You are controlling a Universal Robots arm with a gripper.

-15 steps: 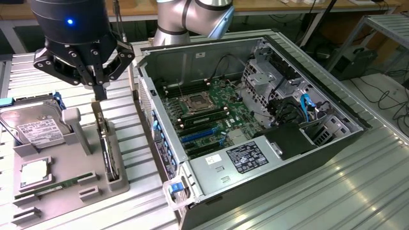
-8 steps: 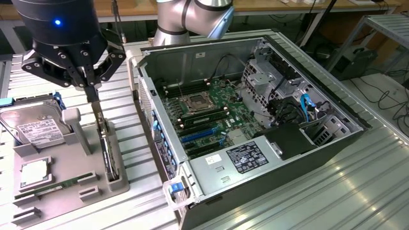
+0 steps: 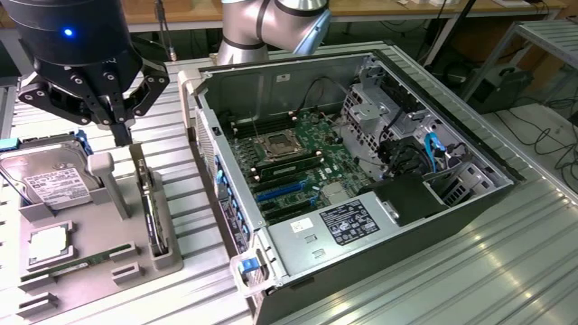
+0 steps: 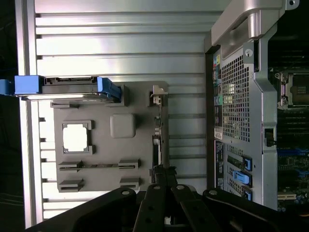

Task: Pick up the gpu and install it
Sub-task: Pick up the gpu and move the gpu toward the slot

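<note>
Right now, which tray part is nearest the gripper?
The gpu, on edge along the tray side facing the case, just below the gripper; hard drive, CPU and memory stick sit farther off.

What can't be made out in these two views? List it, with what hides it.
- The gpu face: it stands on edge in the holder, both views.
- Whether the fingers touch the gpu: wrist view, they overlap its end.
- Hard drive: cut by the exterior view's left edge.
- Power supply label: exterior view, print too small.
</note>
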